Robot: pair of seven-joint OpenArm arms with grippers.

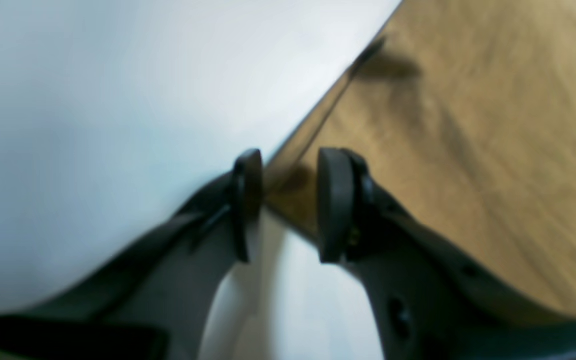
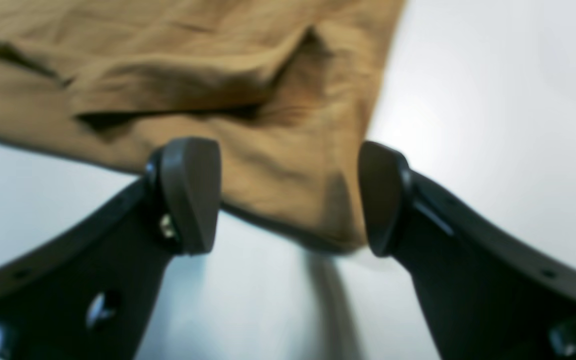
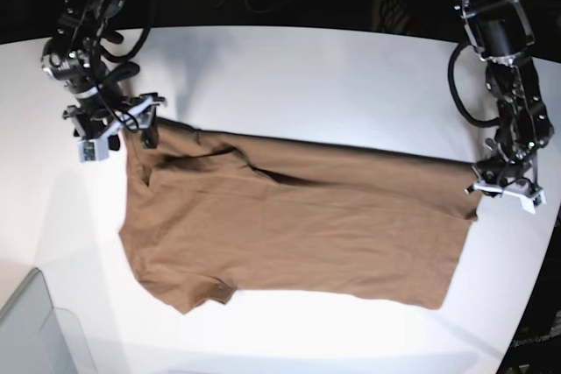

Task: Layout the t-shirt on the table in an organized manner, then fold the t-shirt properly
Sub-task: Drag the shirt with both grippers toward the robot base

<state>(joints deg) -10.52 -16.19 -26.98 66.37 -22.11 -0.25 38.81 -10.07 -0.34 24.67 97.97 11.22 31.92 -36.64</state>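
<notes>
White table (image 3: 289,76): big bare surface, gives room to spread the cloth flat.
Brown t-shirt (image 3: 298,225): lies across the middle, mostly flat; top edge drawn taut between the arms, ridges near the sleeve end, so layout looks unfinished.
Left gripper (image 1: 288,200): at the hem corner on the base view's right; jaws narrow, cloth edge runs between the pads, not pinched.
Right gripper (image 2: 288,197): at the sleeve corner; jaws spread wide, corner sits between them, nothing clamped.

Matt brown cloth t-shirt (image 3: 298,225) lies on the smooth, glossy white table (image 3: 289,85).
</notes>
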